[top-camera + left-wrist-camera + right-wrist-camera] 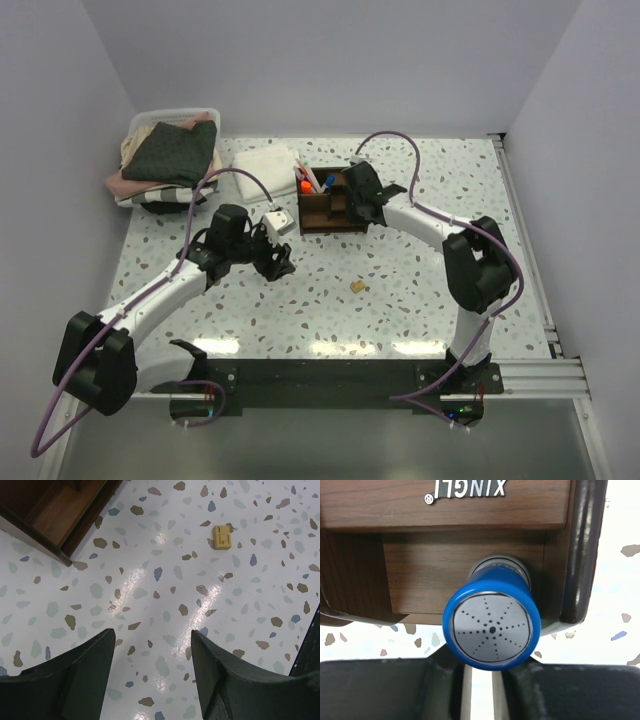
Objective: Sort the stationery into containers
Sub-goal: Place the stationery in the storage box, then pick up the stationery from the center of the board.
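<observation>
Our left jaws gape above the counter [150,555]. A blue marker [491,625] stands in the organiser by the right jaws, centre frame.

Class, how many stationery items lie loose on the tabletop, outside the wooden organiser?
1: the tan eraser, lying alone a little in front of the organiser. Others could be hidden from view.

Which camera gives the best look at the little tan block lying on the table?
Left wrist: the tan block is close, its edges and marked face clear. The top external view shows it only as a tiny speck. The right wrist view misses it.
</observation>
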Robot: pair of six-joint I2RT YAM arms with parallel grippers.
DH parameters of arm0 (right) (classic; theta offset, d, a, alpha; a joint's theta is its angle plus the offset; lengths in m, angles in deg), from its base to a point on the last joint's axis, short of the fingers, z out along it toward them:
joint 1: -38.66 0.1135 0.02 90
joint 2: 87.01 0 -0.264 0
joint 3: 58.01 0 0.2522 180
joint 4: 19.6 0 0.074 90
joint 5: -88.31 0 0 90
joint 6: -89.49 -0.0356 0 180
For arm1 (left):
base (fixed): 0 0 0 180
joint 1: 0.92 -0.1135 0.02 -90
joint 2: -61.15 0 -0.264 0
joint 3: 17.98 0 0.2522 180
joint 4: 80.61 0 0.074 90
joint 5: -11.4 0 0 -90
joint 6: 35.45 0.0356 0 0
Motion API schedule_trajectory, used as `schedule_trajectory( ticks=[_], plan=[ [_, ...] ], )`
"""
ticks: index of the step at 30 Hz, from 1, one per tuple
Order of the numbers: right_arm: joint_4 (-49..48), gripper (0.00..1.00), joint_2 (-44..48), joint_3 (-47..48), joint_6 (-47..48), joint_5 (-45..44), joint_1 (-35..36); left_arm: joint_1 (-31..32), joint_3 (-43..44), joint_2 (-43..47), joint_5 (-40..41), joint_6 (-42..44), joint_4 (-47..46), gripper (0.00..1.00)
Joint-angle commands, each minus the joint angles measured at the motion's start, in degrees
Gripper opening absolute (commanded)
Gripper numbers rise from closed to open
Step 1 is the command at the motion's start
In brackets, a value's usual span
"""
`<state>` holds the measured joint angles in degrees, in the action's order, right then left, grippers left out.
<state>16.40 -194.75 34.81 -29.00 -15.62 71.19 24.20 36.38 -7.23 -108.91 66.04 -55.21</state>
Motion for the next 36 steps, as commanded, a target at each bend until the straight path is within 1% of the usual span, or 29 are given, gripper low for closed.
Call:
schedule_trajectory(
  ticks=[1,2,3,6,14,17,18,20,21,22,24,25,26,28,29,30,31,32,33,34,35,36],
  plan=[
    [-2.38,0.21,-0.54,2.93,-0.16,-2.33,0.6,-0.43,0.45,0.26,-1.16,-0.5,-2.23,0.67],
    [-2.38,0.24,-0.45,2.93,-0.16,-2.33,0.77,-0.43,0.36,0.35,-1.07,-0.5,-2.23,0.67],
    [-2.46,0.34,-0.45,2.85,-0.07,-2.06,0.78,-0.43,0.36,0.44,-1.16,-0.67,-2.23,0.67],
    [-2.29,0.45,-0.01,2.67,-0.16,-1.8,0.86,-0.43,0.36,0.62,-1.07,-0.68,-2.15,0.67],
    [-0.45,0.45,2.97,0.56,-0.42,-1.36,1.13,-0.52,0.88,1.14,-1.34,-0.06,-1.09,0.67],
    [1.57,0.45,6.22,-1.98,-0.43,0.13,1.04,-0.52,1.85,1.23,-1.51,0.47,0.05,0.67],
    [2.01,0.45,8.75,-4.08,0.01,0.66,1.04,-0.52,2.11,1.23,-1.51,0.9,0.31,0.67],
    [2.9,0.45,11.4,-6.81,2.99,3.99,1.04,-0.52,2.81,1.49,-1.25,1.26,1.37,0.67],
    [2.46,0.46,14.29,-10.04,5.35,6.61,1.04,-0.52,2.99,1.58,-0.99,1.52,1.8,0.67],
    [1.15,0.46,15.53,-11.81,10.6,11.6,1.13,-0.52,3.17,1.58,-0.98,1.61,2.68,0.68],
    [-0.26,0.47,19.39,-17.07,16.59,17.33,1.04,-0.52,3.26,1.58,-0.2,1.17,3.91,0.68],
    [-1.22,0.47,20.81,-18.84,21.58,20.23,1.13,-0.43,2.91,1.58,0.33,0.47,4.09,0.7],
    [-1.67,0.47,22.04,-20.43,23.46,20.61,1.13,0.01,2.65,1.58,0.42,-0.32,4.09,0.71],
    [-3.33,0.48,25.89,-24.91,28.11,19.74,1.13,2.89,2.12,1.49,5.75,-3.3,4.01,0.72],
    [-3.78,0.48,27.14,-26.14,28.4,17.04,1.04,6.48,1.42,1.32,7.44,-4.27,3.74,0.71],
    [-4.13,0.48,28.54,-28.33,30.23,14.92,1.13,8.26,1.06,1.06,11.46,-6.54,3.22,0.72],
    [-4.13,0.49,30.9,-29.31,30.34,14.12,1.04,10.01,1.41,-0.16,13.41,-7.78,2.95,0.72],
    [-4.22,0.5,32.23,-29.93,30.25,9.24,0.95,12.29,1.59,-1.05,14.56,-10.93,2.43,0.72],
    [-4.31,0.5,33.64,-31.42,30.16,7.36,0.95,13.27,1.68,-2.27,16.05,-13.22,1.55,0.71],
    [-4.92,0.51,34.96,-32.21,30.6,6.21,0.78,14.33,2.02,-4.89,16.59,-15.59,0.94,0.71],
    [-5.45,0.52,38.45,-34.14,31.38,5.94,0.25,15.99,2.11,-5.97,16.94,-20.23,0.06,0.7],
    [-6.5,0.52,40.14,-35.2,34.35,6.89,0.08,16.79,1.94,-6.93,17.29,-22.19,-2.21,0.7]
  ],
)
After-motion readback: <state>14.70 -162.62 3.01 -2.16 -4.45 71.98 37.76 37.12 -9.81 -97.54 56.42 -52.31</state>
